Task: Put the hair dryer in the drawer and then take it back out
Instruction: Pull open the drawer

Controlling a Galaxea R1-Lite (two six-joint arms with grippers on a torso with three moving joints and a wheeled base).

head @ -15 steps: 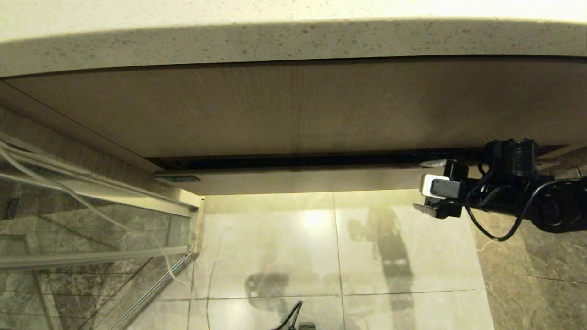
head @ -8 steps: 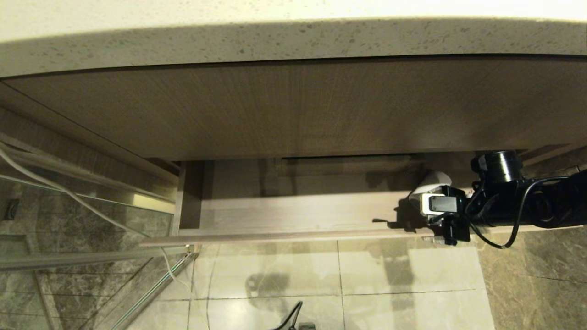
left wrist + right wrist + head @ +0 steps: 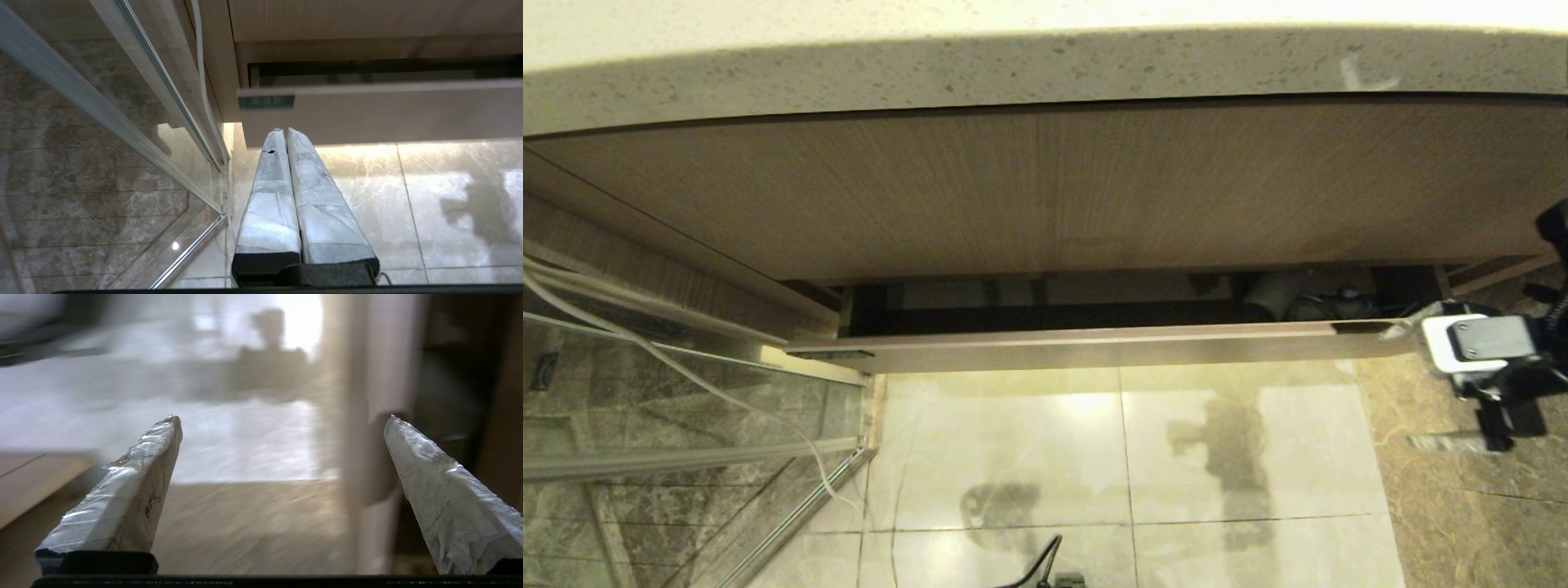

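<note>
The drawer (image 3: pixel 1094 347) sits only a crack open under the surface (image 3: pixel 1045 73), and through the dark gap the hair dryer (image 3: pixel 1278 296) lies inside near its right end, pale barrel just visible beside its cord. The right tool (image 3: pixel 282 424) hangs off the drawer's right end by the front edge, its fingers (image 3: pixel 135 486) spread wide apart and gripping nothing. The left tool (image 3: pixel 286 132) is parked low above the floor tiles (image 3: pixel 1119 457), facing the drawer's left corner, its two fingers pressed together with nothing between them.
</note>
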